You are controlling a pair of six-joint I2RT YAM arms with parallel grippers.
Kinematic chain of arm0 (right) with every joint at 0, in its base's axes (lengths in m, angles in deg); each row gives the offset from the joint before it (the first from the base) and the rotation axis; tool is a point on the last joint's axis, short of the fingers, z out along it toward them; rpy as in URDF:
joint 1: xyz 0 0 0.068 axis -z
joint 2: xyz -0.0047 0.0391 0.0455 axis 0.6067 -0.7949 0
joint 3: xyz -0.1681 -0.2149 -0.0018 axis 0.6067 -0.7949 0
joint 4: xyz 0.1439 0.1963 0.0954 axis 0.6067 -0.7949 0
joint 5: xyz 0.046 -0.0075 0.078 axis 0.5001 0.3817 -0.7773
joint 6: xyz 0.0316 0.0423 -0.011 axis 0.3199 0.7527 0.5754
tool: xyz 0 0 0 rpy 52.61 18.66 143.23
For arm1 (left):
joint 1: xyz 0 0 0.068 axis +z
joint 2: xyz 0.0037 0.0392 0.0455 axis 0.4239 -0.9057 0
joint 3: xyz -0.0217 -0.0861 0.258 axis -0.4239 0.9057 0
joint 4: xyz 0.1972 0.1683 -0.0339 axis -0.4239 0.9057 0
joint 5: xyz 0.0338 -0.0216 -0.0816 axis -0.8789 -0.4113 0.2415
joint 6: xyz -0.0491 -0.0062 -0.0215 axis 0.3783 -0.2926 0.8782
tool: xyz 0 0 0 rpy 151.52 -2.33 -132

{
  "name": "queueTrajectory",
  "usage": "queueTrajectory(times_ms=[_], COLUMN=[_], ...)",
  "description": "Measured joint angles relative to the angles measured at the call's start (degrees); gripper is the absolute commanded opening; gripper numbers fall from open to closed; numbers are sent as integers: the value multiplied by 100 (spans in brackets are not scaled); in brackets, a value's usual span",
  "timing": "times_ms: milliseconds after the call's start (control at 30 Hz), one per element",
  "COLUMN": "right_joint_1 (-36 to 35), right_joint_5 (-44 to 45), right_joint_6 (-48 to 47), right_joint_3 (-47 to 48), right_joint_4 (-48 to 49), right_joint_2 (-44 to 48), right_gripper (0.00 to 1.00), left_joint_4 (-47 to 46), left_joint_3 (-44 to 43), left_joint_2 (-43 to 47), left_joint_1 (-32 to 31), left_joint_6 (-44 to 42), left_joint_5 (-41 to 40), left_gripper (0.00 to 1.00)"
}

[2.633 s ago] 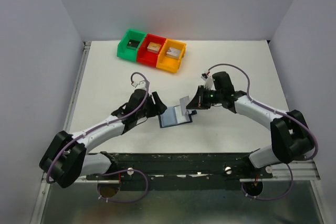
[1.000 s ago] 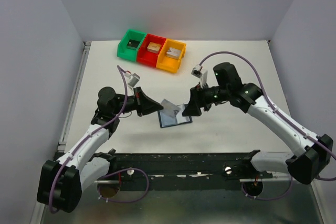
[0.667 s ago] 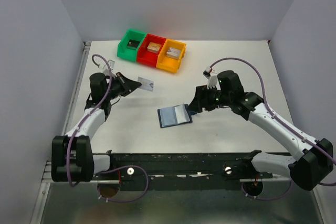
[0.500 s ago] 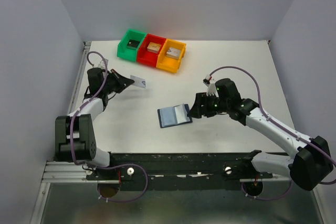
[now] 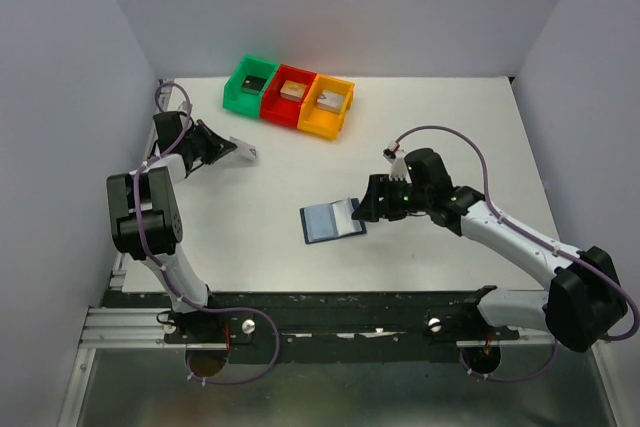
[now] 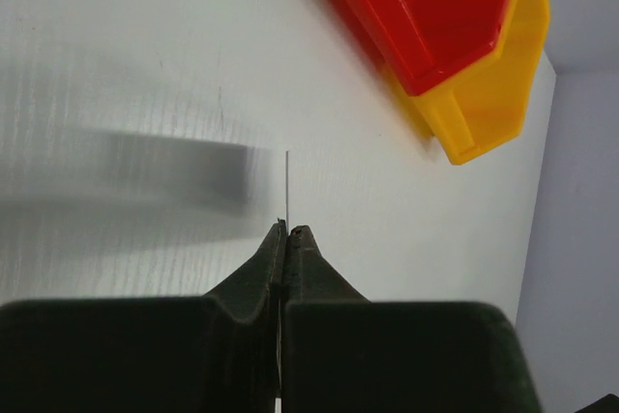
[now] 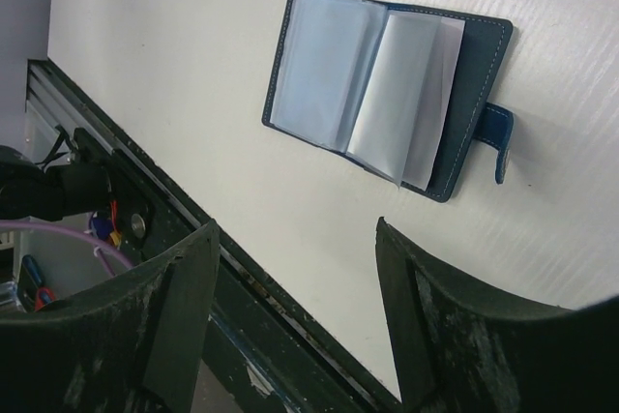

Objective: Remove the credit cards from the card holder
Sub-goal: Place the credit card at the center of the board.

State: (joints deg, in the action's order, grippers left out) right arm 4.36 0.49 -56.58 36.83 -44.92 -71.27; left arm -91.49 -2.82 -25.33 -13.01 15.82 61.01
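The card holder (image 5: 330, 220) lies open on the white table, navy blue with greyish pockets; in the right wrist view the card holder (image 7: 387, 94) shows its strap tab (image 7: 500, 142) at the right. My left gripper (image 5: 230, 147) is far out at the back left, shut on a thin silver credit card (image 5: 245, 151) that sticks out from its tips above the table. The left wrist view shows that card (image 6: 287, 186) edge-on as a fine line in front of the left gripper (image 6: 288, 231). My right gripper (image 5: 364, 209) stands open at the holder's right edge; the right gripper (image 7: 295, 229) holds nothing.
Green (image 5: 250, 85), red (image 5: 290, 95) and yellow (image 5: 327, 107) bins sit in a row at the back, each with a small block inside. The red bin (image 6: 435, 16) and yellow bin (image 6: 484, 94) lie just ahead of the held card. A black rail (image 5: 350, 302) runs along the near edge.
My left arm has swung from the holder out to the back left, carrying the silver card. The right gripper has opened beside the holder's right edge.
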Motion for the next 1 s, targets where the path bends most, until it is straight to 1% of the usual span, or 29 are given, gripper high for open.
queueTrajectory(times_ms=[133,167,200,267,333,467,633,767,867,933,967,1000], right_joint_1=[0,0,0,0,0,0,0,0,0,0,0,0], right_joint_5=[2,2,2,4,4,17,131,446,807,977,1049,1095], right_joint_6=[11,11,11,9,4,-2,-7,-11,-55,-131,-179,-225], right_joint_3=[0,0,0,0,0,2,4,42,57,90,131,195], right_joint_4=[59,72,79,87,87,85,70,-52,-111,-173,-219,-251], right_joint_2=[-15,-15,-15,-15,-15,-17,-57,-114,-114,-138,-173,-236], right_gripper=[73,73,73,73,73,73,73,74,74,73,73,73], left_joint_4=[273,350,404,531,636,813,1034,1250,1327,1397,1473,1495], left_joint_3=[-162,-210,-245,-343,-396,-424,-426,-424,-278,-131,-20,66], left_joint_2=[-170,-232,-267,-389,-450,-452,-319,87,743,1178,1491,1727], left_joint_1=[33,46,52,74,96,162,356,442,352,125,-179,-544], left_joint_6=[-208,-258,-275,-358,-413,-485,-505,-498,-503,-557,-643,-678], left_joint_5=[-7,-9,-7,-22,-37,-55,-146,-424,-859,-1248,-1659,-1891], left_gripper=[11,15,22,31,37,44,49,52,53,54,54,55])
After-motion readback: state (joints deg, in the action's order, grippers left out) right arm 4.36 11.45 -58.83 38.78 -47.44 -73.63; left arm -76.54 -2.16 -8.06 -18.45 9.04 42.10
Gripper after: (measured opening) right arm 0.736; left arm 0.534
